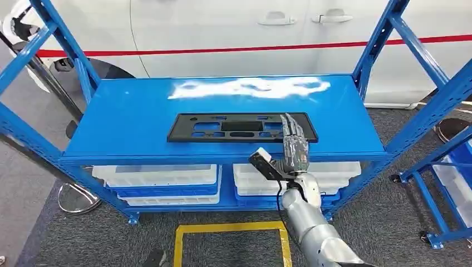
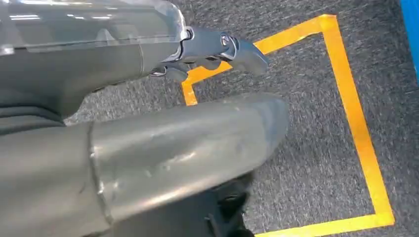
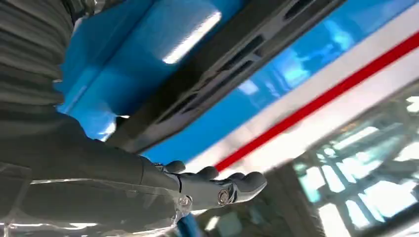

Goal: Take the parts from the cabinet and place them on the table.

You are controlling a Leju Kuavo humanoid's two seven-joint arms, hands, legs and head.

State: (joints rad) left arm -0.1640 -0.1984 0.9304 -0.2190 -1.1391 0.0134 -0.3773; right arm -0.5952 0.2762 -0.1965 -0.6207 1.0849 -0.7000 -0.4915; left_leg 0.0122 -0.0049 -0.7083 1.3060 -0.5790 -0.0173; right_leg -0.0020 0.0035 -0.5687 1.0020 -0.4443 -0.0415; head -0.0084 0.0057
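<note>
**Black plate lying on the blue shelf, right hand reaching over it**

Black and flat, the plastic plate (image 1: 242, 127) is lying lengthwise on the top shelf (image 1: 133, 119) of the blue metal rack (image 1: 414, 119), slightly nearer the shelf's front edge than its back. Slots and cut-outs are showing along the plate's length.

Coming up from below the plate in the head view, the silver right arm (image 1: 313, 225) is stretching toward the shelf's front edge. The right hand (image 1: 294, 146) is hovering at the plate's right portion, its fingers (image 1: 290, 125) extended and slightly apart over the plate's front rim, holding nothing. Whether the fingertips are touching the plate cannot be told. In the right wrist view the plate (image 3: 232, 61) is running across the blue shelf beyond the hand (image 3: 212, 187).

The left hand (image 2: 217, 49) is hanging over grey carpet (image 2: 306, 128) marked with a yellow tape outline (image 2: 353, 113); its fingers are resting together and gripping nothing, though how far they are curled cannot be told.

Below the plate's shelf, white bins (image 1: 161, 177) are sitting on the rack's lower level. Behind the rack, a white car (image 1: 234, 33) with a red stripe is standing.
</note>
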